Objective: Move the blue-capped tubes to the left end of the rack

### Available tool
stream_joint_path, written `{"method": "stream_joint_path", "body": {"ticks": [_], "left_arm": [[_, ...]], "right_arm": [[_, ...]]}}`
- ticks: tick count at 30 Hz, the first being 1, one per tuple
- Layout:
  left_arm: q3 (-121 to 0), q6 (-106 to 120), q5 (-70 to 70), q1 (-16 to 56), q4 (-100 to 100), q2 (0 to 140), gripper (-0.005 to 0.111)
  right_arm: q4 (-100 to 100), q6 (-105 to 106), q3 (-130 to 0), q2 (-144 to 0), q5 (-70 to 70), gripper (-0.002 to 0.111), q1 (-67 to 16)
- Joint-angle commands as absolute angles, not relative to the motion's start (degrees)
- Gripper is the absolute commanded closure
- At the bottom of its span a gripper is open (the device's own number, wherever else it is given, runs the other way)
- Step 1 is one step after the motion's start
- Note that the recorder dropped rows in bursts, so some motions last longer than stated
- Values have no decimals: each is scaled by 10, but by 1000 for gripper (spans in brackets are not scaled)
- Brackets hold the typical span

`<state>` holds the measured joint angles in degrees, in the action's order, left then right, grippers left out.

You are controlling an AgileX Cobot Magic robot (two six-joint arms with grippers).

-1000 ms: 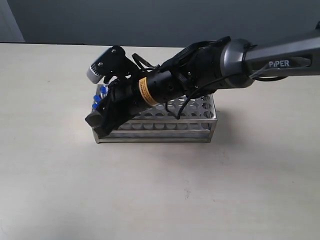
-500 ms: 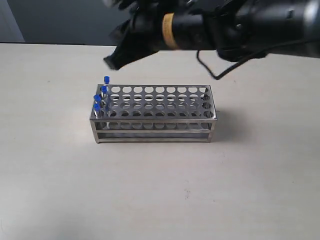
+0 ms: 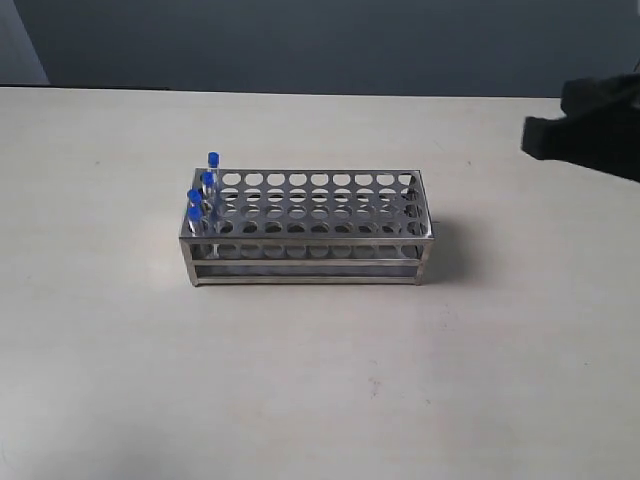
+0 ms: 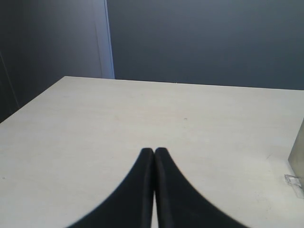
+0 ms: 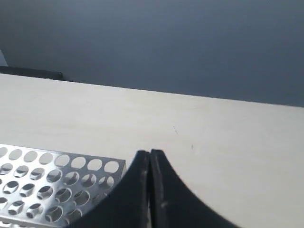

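The steel rack [image 3: 320, 225] stands mid-table, and the blue-capped tubes [image 3: 203, 197] stand upright in the holes at its left end. My right gripper [image 5: 149, 153] is shut with nothing between its jaws; the rack's perforated top plate [image 5: 47, 175] lies beside it in the right wrist view. In the exterior view only a dark, blurred part of the right arm [image 3: 590, 135] shows at the right edge, well away from the rack. My left gripper [image 4: 154, 150] is shut and empty over bare table, with a rack corner [image 4: 298, 152] at the frame's edge.
The pale tabletop [image 3: 300, 380] stretches around the rack on all sides. A dark wall [image 3: 320, 40] backs the table's far edge.
The right arm, which was down over the rack's left end a second ago, has lifted and swung away to the right edge. The tubes stay in the rack.
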<state>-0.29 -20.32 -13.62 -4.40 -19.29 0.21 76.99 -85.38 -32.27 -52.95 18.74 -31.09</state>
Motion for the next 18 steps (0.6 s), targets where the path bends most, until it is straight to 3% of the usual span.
{"method": "stream_joint_path", "body": {"ticks": [1, 12, 14, 18], "left_arm": [[-1, -204, -138, -39, -191, 0, 106], [-1, -204, -138, -39, -191, 0, 106], [-1, -204, -138, -39, -191, 0, 106], [-1, -204, -138, -39, -191, 0, 106]], "right_arm": [[657, -857, -275, -459, 211, 109, -307], [603, -834, -264, -398, 253, 109, -307], [488, -744, -258, -379, 297, 109, -296], [223, -364, -209, -313, 281, 109, -235]]}}
